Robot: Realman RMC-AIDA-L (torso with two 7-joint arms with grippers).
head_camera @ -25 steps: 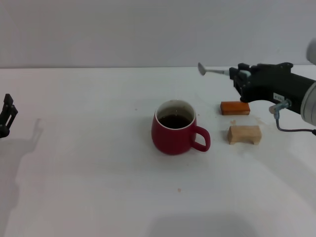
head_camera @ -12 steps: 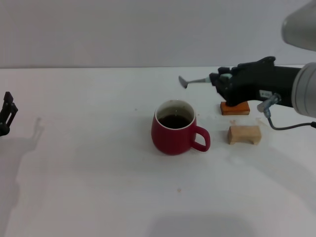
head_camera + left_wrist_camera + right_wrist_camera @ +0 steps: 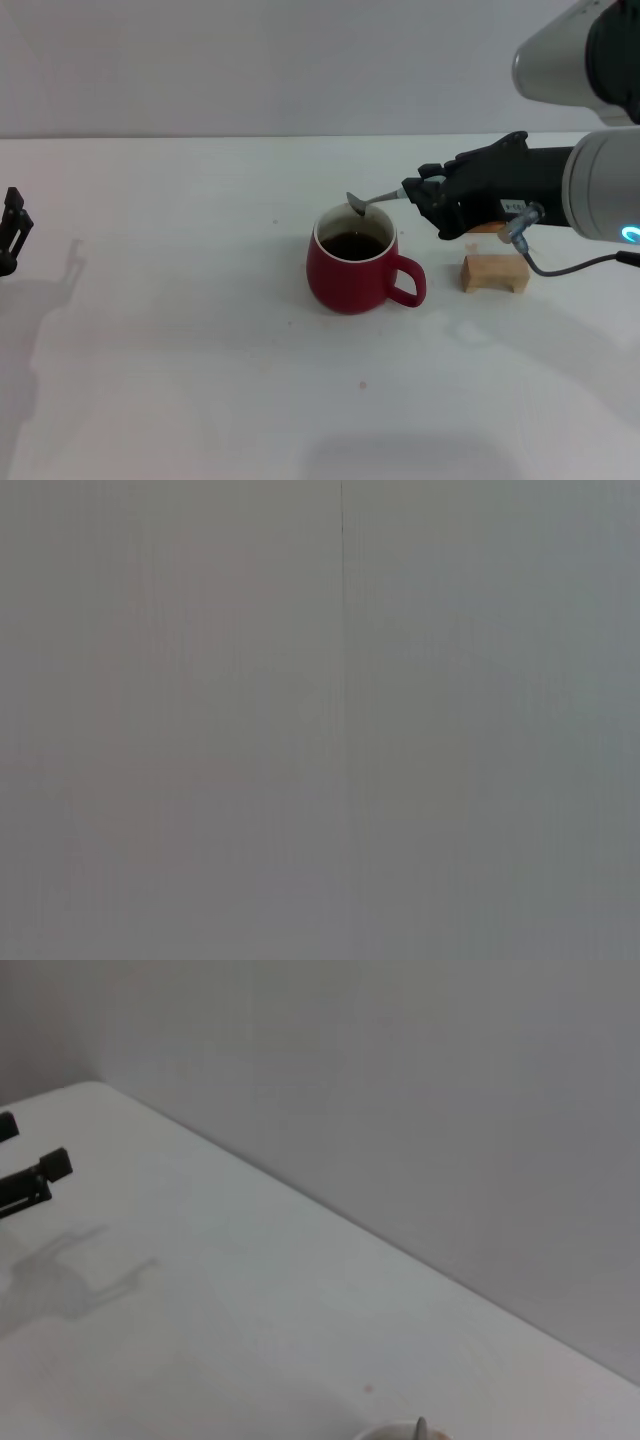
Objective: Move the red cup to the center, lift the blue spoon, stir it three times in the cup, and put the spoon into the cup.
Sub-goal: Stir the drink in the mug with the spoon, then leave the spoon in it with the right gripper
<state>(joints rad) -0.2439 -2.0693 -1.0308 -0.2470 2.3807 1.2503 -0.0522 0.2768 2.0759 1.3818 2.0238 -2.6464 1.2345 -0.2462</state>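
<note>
The red cup (image 3: 355,262) stands at the table's middle in the head view, handle to the right, dark liquid inside. My right gripper (image 3: 422,193) is shut on the blue spoon (image 3: 375,201), of which only the grey bowl and neck show. It holds the spoon tilted, bowl down just above the cup's far rim. In the right wrist view the spoon tip (image 3: 421,1427) and a sliver of cup rim show at the frame edge. My left gripper (image 3: 12,230) is parked at the table's far left.
A tan wooden block (image 3: 494,272) lies right of the cup, under my right arm. An orange block behind it is almost hidden by the gripper. The left gripper (image 3: 30,1185) also shows far off in the right wrist view. The left wrist view shows only grey.
My right gripper has carried the spoon leftward, from above the orange block to just over the cup's far rim. The cup and the left arm have not moved.
</note>
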